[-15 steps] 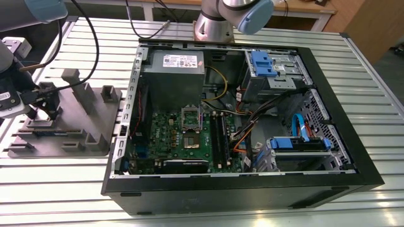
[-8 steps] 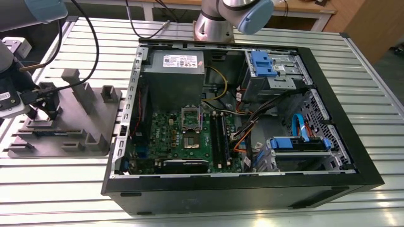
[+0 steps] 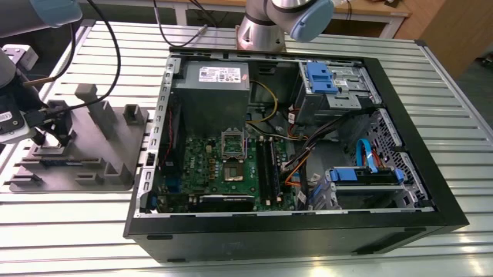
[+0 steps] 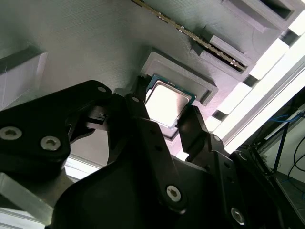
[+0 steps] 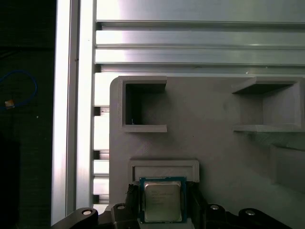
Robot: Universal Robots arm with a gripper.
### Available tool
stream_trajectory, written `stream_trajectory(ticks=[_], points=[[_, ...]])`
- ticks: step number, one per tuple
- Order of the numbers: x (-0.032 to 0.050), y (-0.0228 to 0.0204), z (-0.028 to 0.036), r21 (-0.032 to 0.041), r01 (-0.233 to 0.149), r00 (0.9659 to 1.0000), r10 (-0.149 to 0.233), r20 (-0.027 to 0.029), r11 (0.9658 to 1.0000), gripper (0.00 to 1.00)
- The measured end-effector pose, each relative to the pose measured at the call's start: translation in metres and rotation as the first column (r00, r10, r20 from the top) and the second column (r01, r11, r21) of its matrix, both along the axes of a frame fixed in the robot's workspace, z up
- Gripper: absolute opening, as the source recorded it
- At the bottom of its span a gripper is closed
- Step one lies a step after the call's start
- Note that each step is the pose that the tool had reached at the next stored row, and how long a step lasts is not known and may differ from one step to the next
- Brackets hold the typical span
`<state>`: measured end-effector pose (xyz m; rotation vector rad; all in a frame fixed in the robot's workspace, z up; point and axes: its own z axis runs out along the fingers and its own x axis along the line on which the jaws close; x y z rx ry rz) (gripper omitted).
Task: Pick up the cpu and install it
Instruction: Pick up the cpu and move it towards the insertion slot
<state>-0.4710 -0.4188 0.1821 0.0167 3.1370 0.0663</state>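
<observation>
Pinched by opposite edges between black two-fingered gripper: small square cpu with silvery metal top, at recess of grey plastic fixture plate

Slatted aluminium table. Directly on it: grey fixture plate at the exterior view's left, open black PC case on its side just beside it, arm base at the far edge.
</observation>
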Motion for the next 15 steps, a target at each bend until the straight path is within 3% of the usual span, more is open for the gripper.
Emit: stream_trajectory(ticks=[15], points=[[0.0000,0.0000,0.0002,0.0000,0.000,1.0000,0.000,0.0000,1.0000,0.47]])
